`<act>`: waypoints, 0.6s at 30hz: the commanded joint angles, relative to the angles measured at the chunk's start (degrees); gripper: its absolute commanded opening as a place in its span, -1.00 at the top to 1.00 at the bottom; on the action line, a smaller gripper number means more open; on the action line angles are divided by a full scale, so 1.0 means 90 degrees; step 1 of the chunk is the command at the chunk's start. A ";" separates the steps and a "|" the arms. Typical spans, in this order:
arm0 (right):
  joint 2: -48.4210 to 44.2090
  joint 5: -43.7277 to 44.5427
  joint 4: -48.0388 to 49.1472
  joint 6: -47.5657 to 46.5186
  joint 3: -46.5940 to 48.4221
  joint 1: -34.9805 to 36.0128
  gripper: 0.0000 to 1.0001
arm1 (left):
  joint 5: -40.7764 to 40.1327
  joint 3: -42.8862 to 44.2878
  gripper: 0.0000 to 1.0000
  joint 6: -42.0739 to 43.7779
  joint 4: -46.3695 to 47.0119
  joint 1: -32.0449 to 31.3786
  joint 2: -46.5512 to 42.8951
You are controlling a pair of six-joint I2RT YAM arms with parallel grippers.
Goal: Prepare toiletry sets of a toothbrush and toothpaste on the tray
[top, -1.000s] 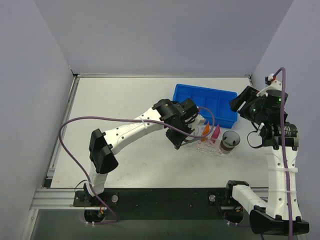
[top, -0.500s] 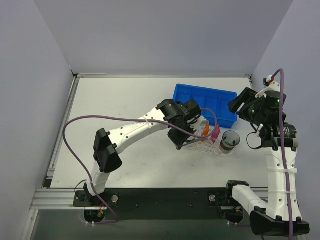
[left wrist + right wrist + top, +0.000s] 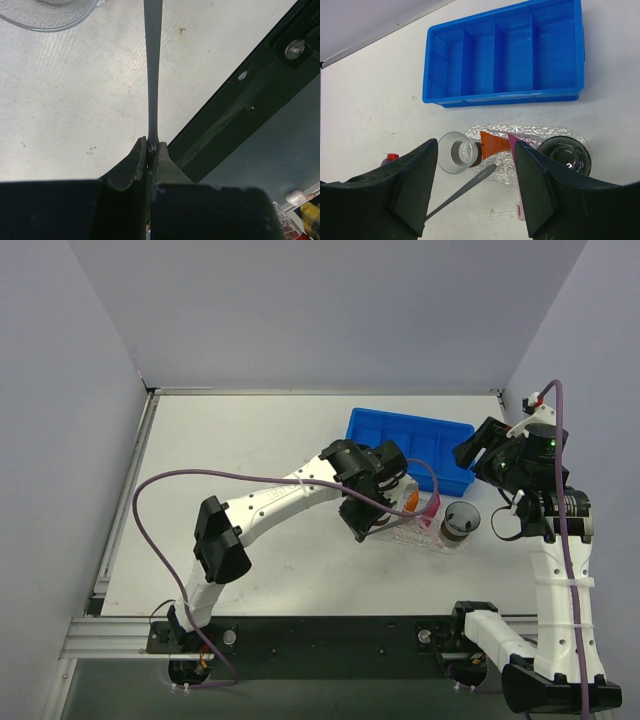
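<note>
My left gripper (image 3: 151,144) is shut on one end of the toothbrush (image 3: 152,60), a thin grey-looking stick. It reaches to the right over the table, and its far tip (image 3: 492,170) lies at the near edge of the clear bumpy tray (image 3: 540,134). An orange toothpaste tube (image 3: 495,143) and a magenta one (image 3: 432,505) stand leaning on the tray. My right gripper (image 3: 475,147) hangs open above the tray with nothing between its fingers. In the top view the left gripper (image 3: 357,527) is at the tray's left end and the right gripper (image 3: 466,452) is over the bin's right end.
A blue compartmented bin (image 3: 505,55) sits just behind the tray. A clear cup (image 3: 456,152) stands at the tray's left end and a dark cup (image 3: 565,155) at its right end. The table's black front rail (image 3: 240,100) runs close to the left gripper.
The left arm has shifted a little to the right with the toothbrush still held. The right gripper has edged left and its jaws have spread slightly wider.
</note>
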 commanded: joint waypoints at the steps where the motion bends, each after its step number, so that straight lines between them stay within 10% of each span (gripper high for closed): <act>1: -0.0074 0.0141 0.0096 -0.0031 -0.0073 0.0040 -0.16 | 0.0084 0.0344 1.00 -0.0039 -0.0047 -0.0037 0.0100; 18: -0.0055 0.0229 0.0096 -0.0070 -0.0141 0.0040 -0.18 | 0.0094 0.0549 1.00 -0.0097 -0.0056 -0.0018 0.0374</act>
